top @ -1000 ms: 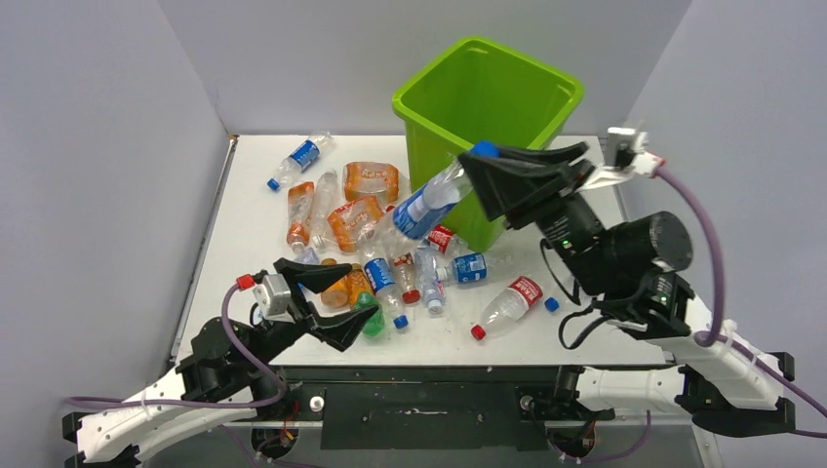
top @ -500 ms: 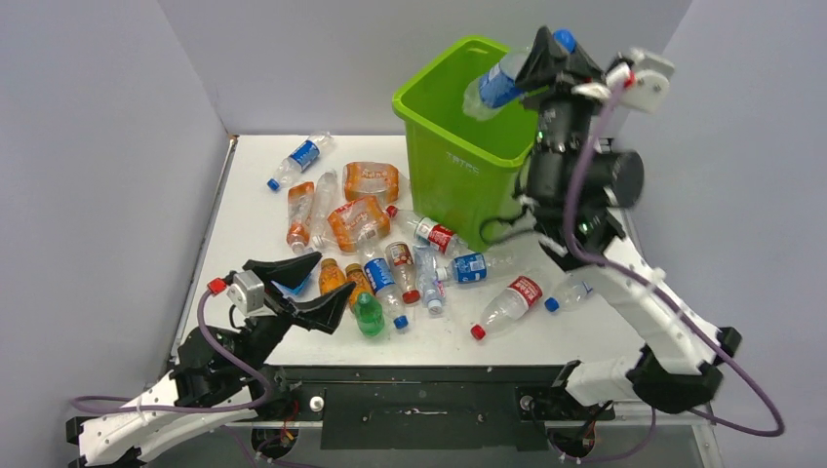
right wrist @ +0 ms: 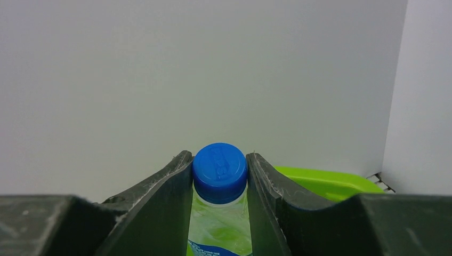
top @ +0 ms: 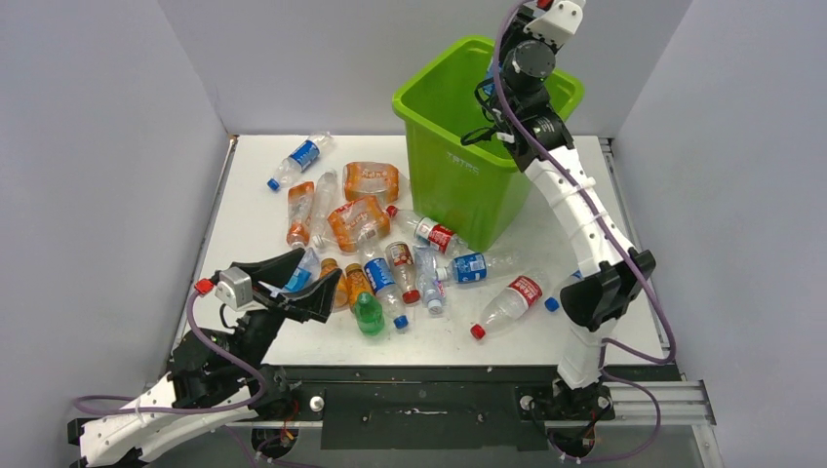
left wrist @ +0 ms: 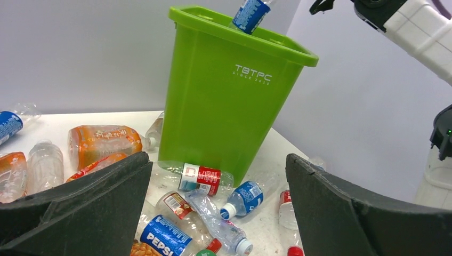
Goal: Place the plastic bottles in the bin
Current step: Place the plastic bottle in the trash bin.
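Observation:
My right gripper (right wrist: 220,170) is shut on the blue cap and neck of a clear plastic bottle (right wrist: 219,226) with a blue label. The bottle (left wrist: 250,13) hangs neck-up over the open top of the lime-green bin (top: 453,166), its lower end at the rim (left wrist: 240,34). In the top view the raised wrist hides these fingers. Several crushed plastic bottles (top: 390,263) lie on the table left of and in front of the bin, orange ones (top: 371,180) among them. My left gripper (top: 300,280) hovers open and empty at the pile's near left edge.
A blue-label bottle (top: 297,158) lies alone at the back left. A red-label bottle (top: 512,300) and a blue-capped bottle lie front right, near my right arm's elbow (top: 600,292). Grey walls close in three sides of the white table (top: 254,195).
My right arm has swung back from in front of the bin and carried the blue-label bottle over its opening. My left gripper has drifted a little left and back, still open.

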Tool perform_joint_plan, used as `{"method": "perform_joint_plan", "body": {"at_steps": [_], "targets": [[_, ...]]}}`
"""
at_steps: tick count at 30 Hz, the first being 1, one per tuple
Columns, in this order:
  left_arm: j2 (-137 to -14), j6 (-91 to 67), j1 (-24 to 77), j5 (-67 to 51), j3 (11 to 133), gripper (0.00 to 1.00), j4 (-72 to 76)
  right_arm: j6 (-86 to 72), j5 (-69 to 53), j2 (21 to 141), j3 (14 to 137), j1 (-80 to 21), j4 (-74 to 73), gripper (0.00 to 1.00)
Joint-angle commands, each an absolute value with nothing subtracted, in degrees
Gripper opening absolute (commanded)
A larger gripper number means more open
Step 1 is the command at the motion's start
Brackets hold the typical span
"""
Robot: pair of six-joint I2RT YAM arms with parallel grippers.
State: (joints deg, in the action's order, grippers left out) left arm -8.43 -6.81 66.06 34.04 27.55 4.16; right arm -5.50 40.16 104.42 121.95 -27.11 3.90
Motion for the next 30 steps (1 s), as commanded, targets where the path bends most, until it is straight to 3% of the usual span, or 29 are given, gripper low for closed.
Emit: {"method": "perform_joint_plan", "body": {"at_steps": [1, 3, 4, 6, 8, 15, 22, 30], "targets": [[-8.78, -6.24, 66.36, 34.92, 28.72, 0.96, 5.35, -12.9, 36.59, 106.35, 128.56, -23.89, -5.41, 0.35], [-8.63, -6.24, 66.36, 34.98, 28.77, 0.96, 5.2, -17.01, 34.21, 106.0, 128.44, -22.33, -7.83, 0.74], [-8.49, -6.24, 66.36, 35.1, 28.74, 0.96, 5.19, -18.56, 33.06, 105.55, 127.96, -21.76, -8.25, 0.86], [-8.42, -6.09, 66.36, 35.12, 28.61, 0.96, 5.41, -19.71, 31.65, 104.63, 127.94, -21.54, -8.59, 0.99], [-8.66, -5.9, 66.36, 34.94, 28.57, 0.96, 5.47, -21.04, 30.72, 103.67, 129.21, -21.51, -10.12, 0.92], [-11.33, -6.77, 66.27, 32.76, 30.15, 0.96, 3.89, -28.63, 24.86, 89.45, 119.87, -21.87, -14.14, 0.9], [-18.17, -5.25, 66.52, 25.78, 33.01, 0.96, 0.13, -31.1, 13.99, 60.48, 86.09, -22.08, -10.21, 0.9], [-29.44, -2.66, 67.61, 13.54, 35.77, 0.96, -4.17, -29.76, 7.77, 36.68, 62.67, -22.14, -21.15, 0.9]]}}
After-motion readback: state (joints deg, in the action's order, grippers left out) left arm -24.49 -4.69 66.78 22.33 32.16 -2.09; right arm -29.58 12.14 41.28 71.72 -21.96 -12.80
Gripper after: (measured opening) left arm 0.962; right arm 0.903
